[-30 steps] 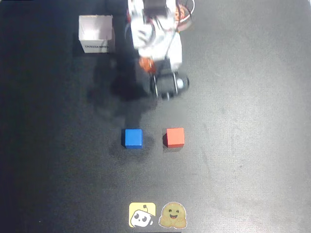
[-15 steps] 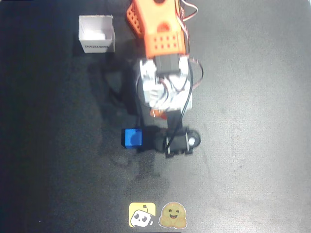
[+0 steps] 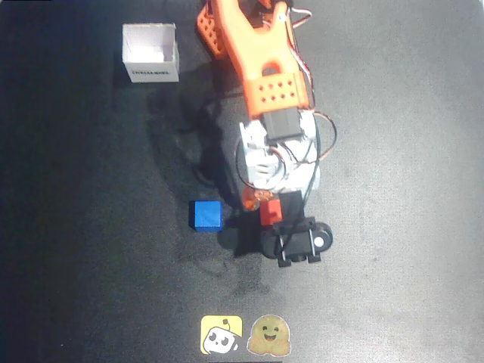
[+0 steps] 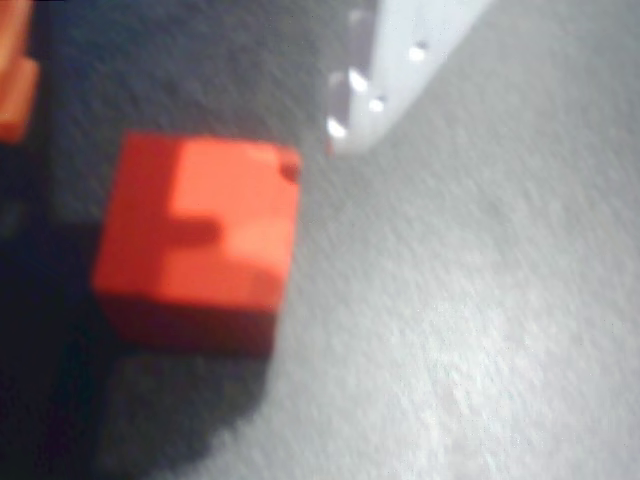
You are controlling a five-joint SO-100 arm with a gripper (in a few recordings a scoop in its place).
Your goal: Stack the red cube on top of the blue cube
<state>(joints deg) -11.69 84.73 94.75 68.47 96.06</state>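
End effector [image 3: 266,203] now over red cube [image 3: 271,211]

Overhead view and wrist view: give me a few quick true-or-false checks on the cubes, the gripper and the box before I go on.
1. The red cube is stacked on the blue cube. False: both sit apart on the table.
2. The gripper is at the red cube. True; the wrist view shows one white finger beside the cube and an orange part at the left edge.
3. The blue cube lies left of the red cube in the overhead view. True.
4. The white box touches the blue cube. False: it stands far off at the upper left.
5. The red cube is lifted. False: it rests on the table.
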